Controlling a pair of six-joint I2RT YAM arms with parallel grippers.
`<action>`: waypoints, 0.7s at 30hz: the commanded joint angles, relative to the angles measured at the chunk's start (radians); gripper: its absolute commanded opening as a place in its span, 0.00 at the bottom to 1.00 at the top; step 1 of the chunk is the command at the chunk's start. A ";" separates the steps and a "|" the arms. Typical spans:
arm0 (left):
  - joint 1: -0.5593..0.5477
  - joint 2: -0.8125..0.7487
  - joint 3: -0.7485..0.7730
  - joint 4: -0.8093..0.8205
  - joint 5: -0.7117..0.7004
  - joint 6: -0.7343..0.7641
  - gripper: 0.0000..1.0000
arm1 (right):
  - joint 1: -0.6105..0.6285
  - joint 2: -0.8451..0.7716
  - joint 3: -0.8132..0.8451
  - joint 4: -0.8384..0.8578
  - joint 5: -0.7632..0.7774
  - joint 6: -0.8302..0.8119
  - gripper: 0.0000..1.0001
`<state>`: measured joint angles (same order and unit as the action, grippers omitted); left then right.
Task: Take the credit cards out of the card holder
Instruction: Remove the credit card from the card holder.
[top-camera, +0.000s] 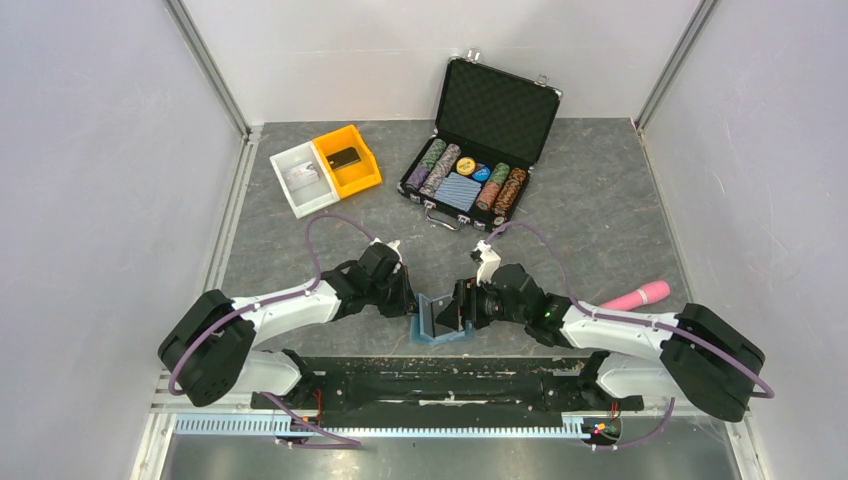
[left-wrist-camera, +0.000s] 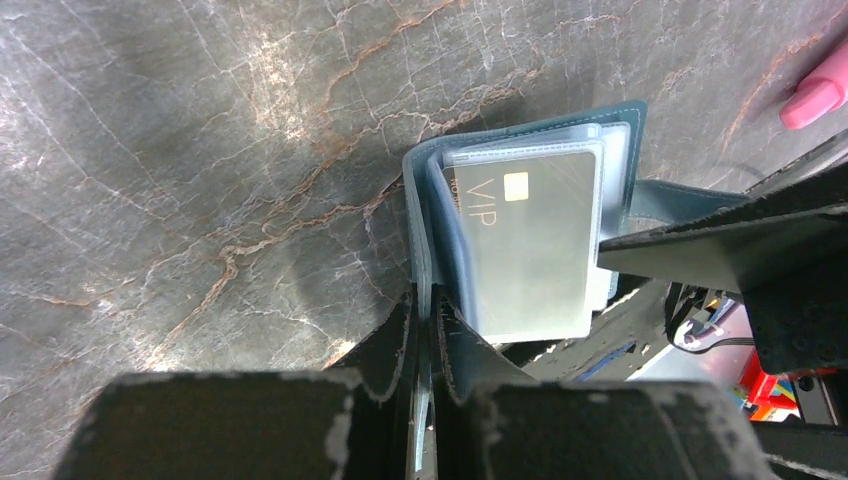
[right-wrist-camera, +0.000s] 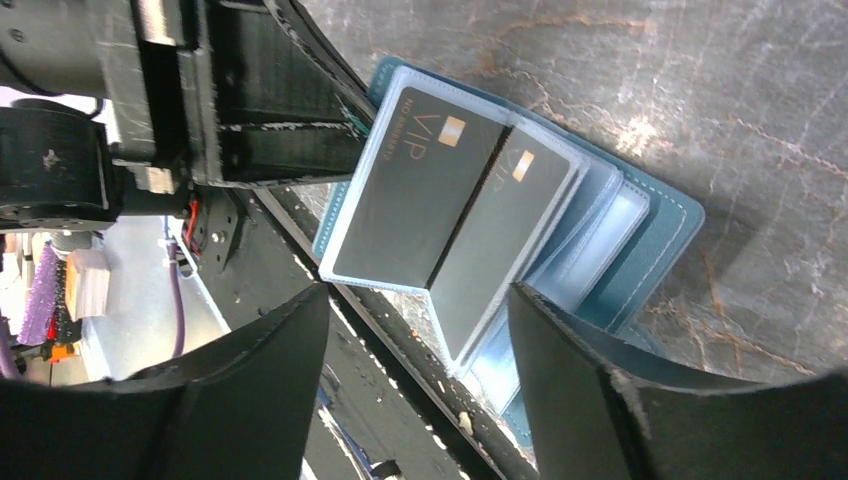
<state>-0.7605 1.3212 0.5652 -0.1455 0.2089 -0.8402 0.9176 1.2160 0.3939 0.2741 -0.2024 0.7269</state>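
Observation:
The light-blue card holder (top-camera: 441, 329) lies open near the front edge between my two grippers. My left gripper (top-camera: 412, 306) is shut on the edge of its cover flap (left-wrist-camera: 421, 215), which runs between the jaws (left-wrist-camera: 427, 312). Clear sleeves fan out from the holder (right-wrist-camera: 662, 232). Two black credit cards marked VIP sit in the sleeves (right-wrist-camera: 412, 200) (right-wrist-camera: 498, 240); one also shows in the left wrist view (left-wrist-camera: 525, 240). My right gripper (right-wrist-camera: 418, 296) is open, its fingers on either side of the sleeves' lower end, touching nothing that I can see.
An open black poker-chip case (top-camera: 480, 150) stands at the back centre. A yellow bin (top-camera: 366, 172) holding a dark flat object and a white bin (top-camera: 300, 178) stand at the back left. A pink object (top-camera: 638, 295) lies on the right, beside the right arm.

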 joint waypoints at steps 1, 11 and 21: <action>-0.007 0.003 -0.013 0.030 0.006 -0.027 0.02 | -0.003 -0.013 -0.003 0.093 -0.011 0.014 0.61; -0.006 -0.026 -0.002 -0.016 -0.014 -0.021 0.08 | -0.004 0.038 0.031 -0.053 0.104 -0.044 0.42; -0.005 -0.066 0.050 -0.153 -0.094 0.014 0.34 | -0.004 0.083 0.062 -0.153 0.186 -0.106 0.33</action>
<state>-0.7616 1.2896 0.5659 -0.2203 0.1730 -0.8391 0.9134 1.2888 0.4084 0.1577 -0.0734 0.6605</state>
